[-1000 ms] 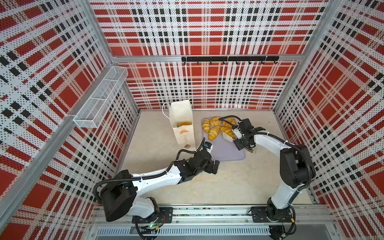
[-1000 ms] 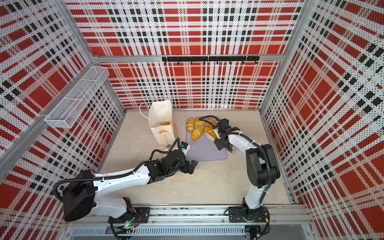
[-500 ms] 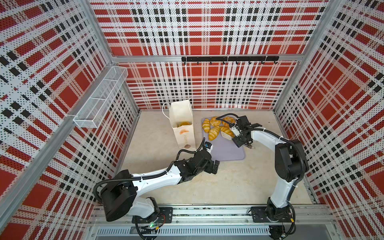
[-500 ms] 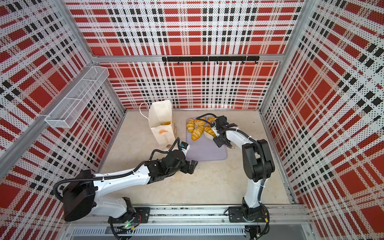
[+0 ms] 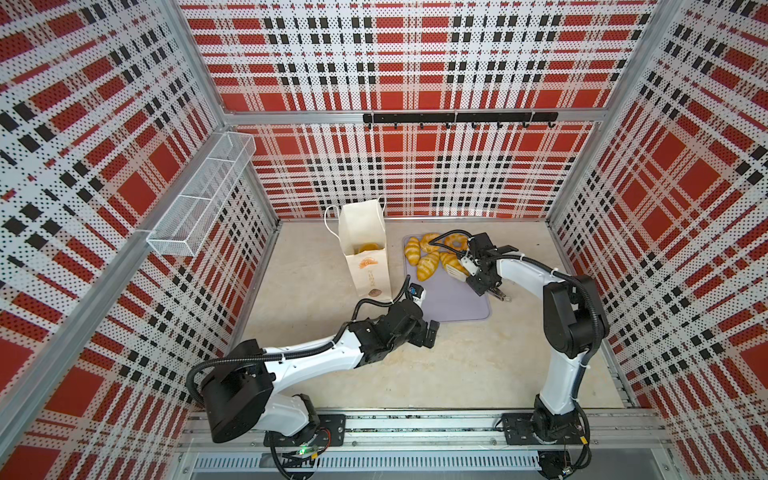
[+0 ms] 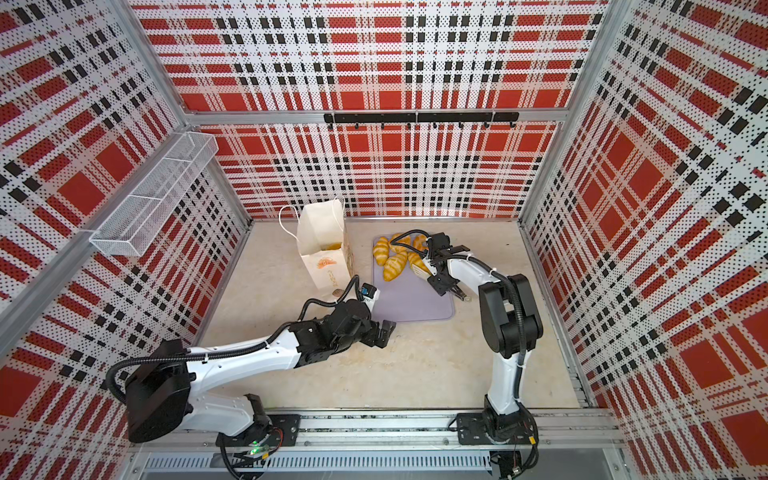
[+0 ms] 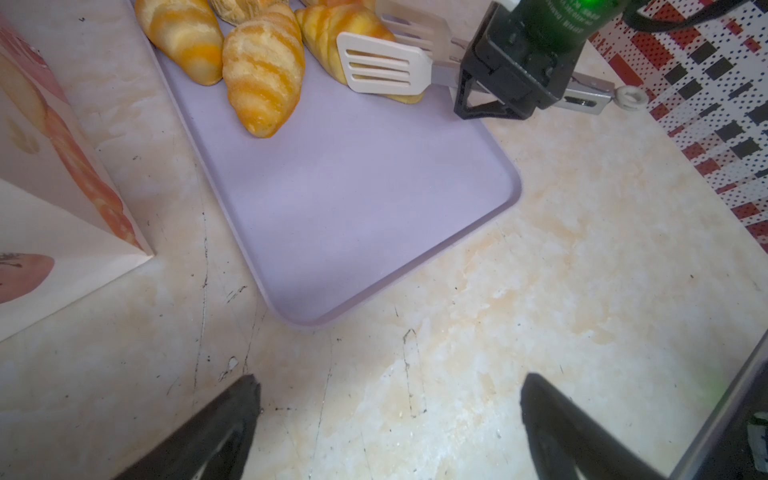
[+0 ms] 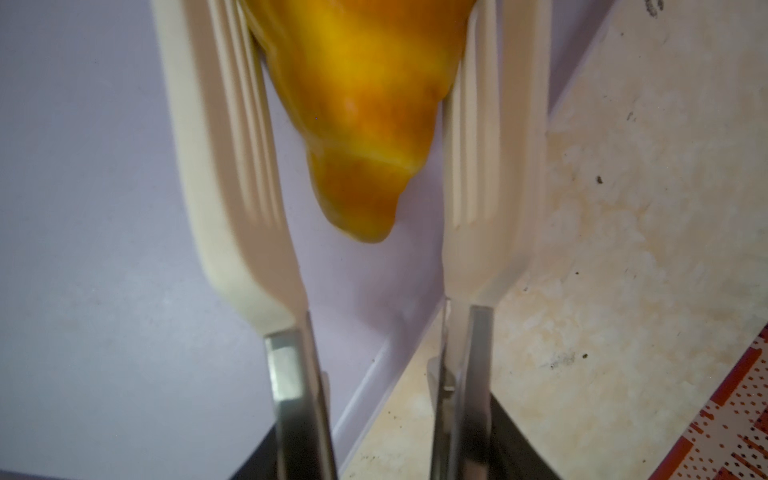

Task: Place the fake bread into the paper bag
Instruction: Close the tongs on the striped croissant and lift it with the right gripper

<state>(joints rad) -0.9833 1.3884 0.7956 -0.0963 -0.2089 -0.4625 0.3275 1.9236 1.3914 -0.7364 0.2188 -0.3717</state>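
Lettering [image 5: 368, 275] on the paper bag [image 5: 360, 226] is unreadable.

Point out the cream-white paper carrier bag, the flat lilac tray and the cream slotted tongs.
cream-white paper carrier bag [image 5: 369, 275]: in a top view, on its printed front face.
flat lilac tray [image 7: 353, 199]: left wrist view, on its bare middle.
cream slotted tongs [image 7: 384, 64]: left wrist view, on the nearer slotted paddle.

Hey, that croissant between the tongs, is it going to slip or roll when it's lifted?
Likely slippery: the croissant looks glossy and tapers toward its tip, so the flat tongs could squeeze it out. It probably won't flop, since it holds a firm moulded shape. If dropped on the tray, its rounded body might rock or roll.
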